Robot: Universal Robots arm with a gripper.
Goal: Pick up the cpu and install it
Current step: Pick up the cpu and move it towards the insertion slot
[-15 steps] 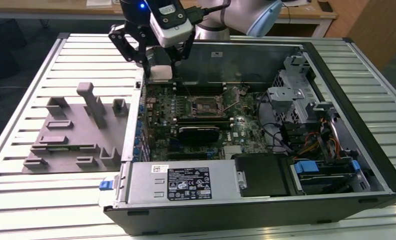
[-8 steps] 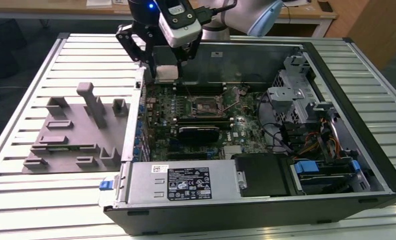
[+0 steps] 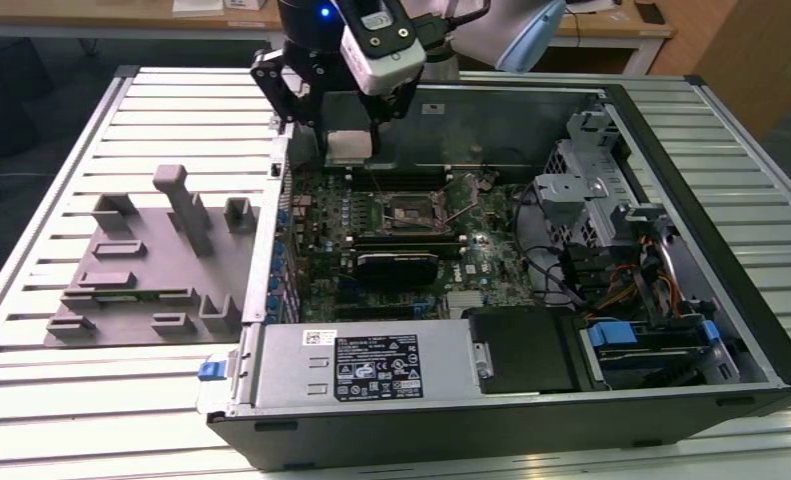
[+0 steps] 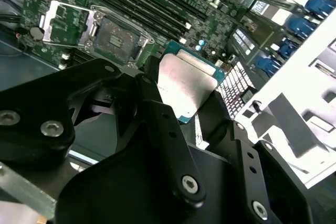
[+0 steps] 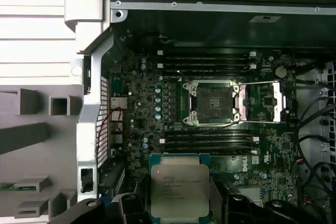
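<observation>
Claw (image 3: 348, 148) clamps the cpu (image 5: 180, 190) by its edges, held flat and plate-up above the motherboard (image 5: 157, 103), open socket (image 5: 212, 103) below and just beyond the claw, probably so the chip seats level.

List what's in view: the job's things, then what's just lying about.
Job: cpu, gripped in the hand; open socket on the motherboard.
Lying about: grey block fixture; power supply; cables.
</observation>
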